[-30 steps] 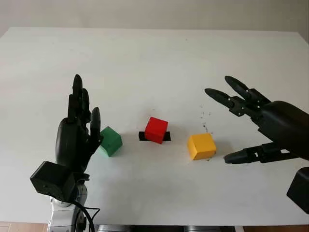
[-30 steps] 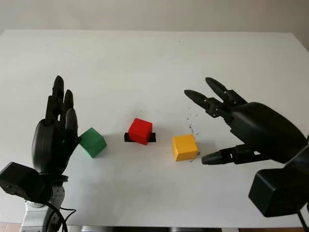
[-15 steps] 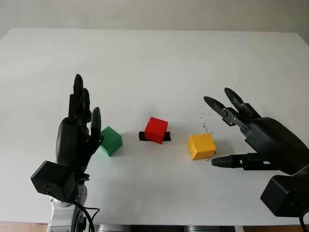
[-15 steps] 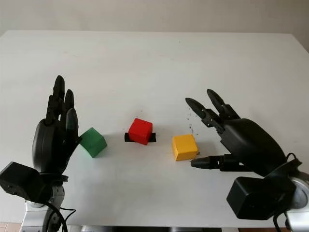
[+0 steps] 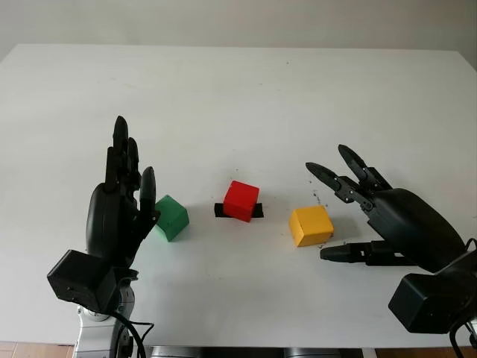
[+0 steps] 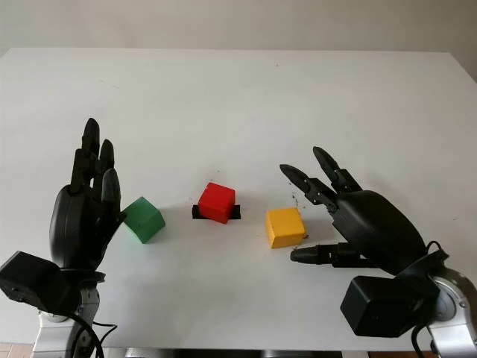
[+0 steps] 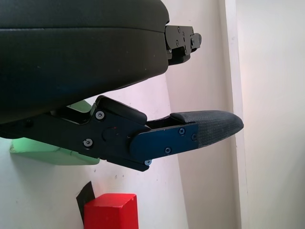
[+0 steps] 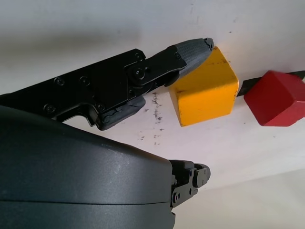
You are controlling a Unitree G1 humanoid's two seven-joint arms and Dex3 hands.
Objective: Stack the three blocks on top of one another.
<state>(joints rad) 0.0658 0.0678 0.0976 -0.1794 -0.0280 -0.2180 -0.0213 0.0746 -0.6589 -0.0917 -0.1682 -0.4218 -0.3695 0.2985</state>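
Observation:
Three blocks lie in a row on the white table [image 5: 238, 97]: a green block [image 5: 171, 217] on the left, a red block [image 5: 241, 200] on a short black strip in the middle, and a yellow block [image 5: 311, 225] on the right. My left hand [image 5: 133, 149] stands open just left of the green block, holding nothing. My right hand [image 5: 326, 212] is open around the yellow block's right side, with two fingers behind it and the thumb at its front corner. In the right wrist view a fingertip [image 8: 193, 47] is at the edge of the yellow block [image 8: 205, 90].
Small dark specks [image 5: 319, 179] mark the table behind the yellow block. The black strip [image 5: 220, 210] lies flat under the red block. Open tabletop stretches behind the blocks and along the front edge.
My right hand has come down and to the left, closing in on the yellow block from its right. The left hand and all three blocks have stayed put.

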